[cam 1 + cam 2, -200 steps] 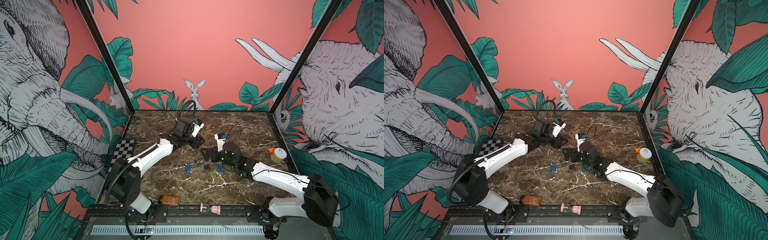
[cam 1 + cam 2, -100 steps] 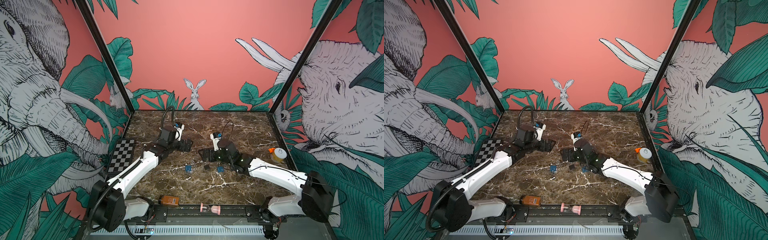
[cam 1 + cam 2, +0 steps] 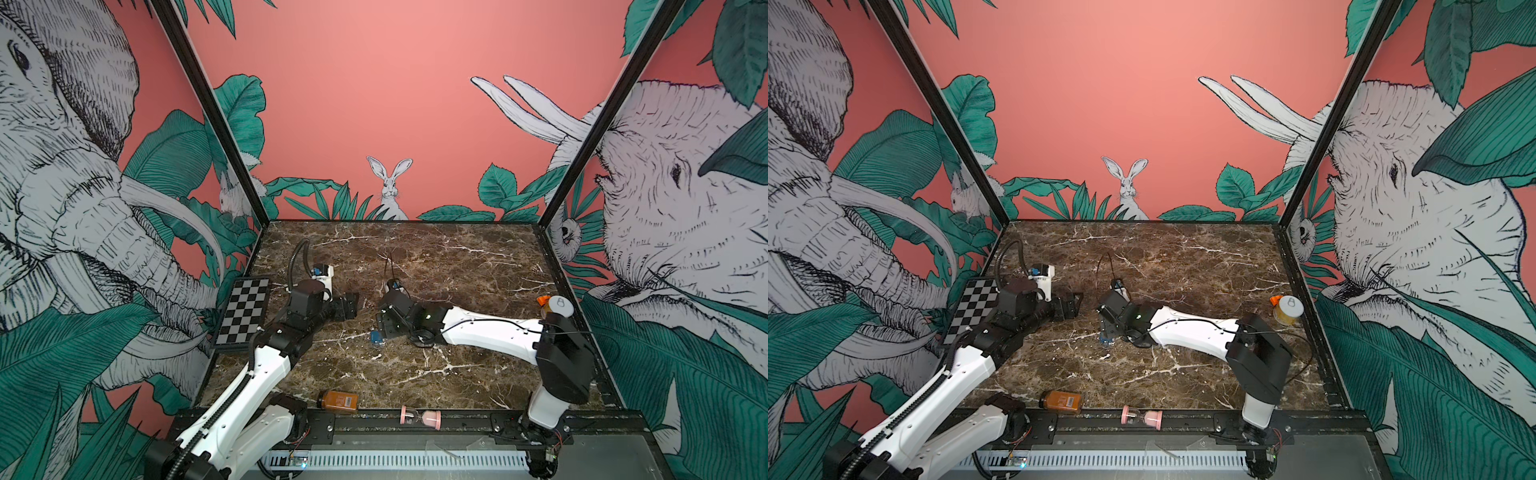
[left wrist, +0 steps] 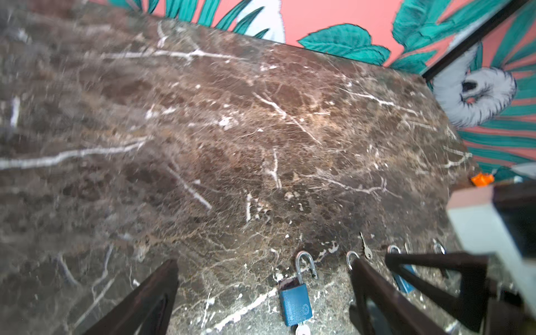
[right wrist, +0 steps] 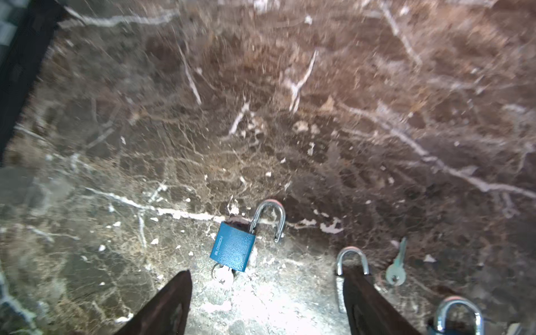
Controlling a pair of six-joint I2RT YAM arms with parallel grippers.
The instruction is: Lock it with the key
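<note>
Left end effector [image 3: 350, 306] retreated (padlock [image 5: 233, 251] lies unlocked)

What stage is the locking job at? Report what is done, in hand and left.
Done: a small silver key sits in the keyway of the blue metal padlock, which lies on the brown marble table.
In hand: nothing. The left gripper and right gripper are both open and empty near it.
Left: its steel shackle stands open, one leg out of the body, so closing and locking remain.
</note>
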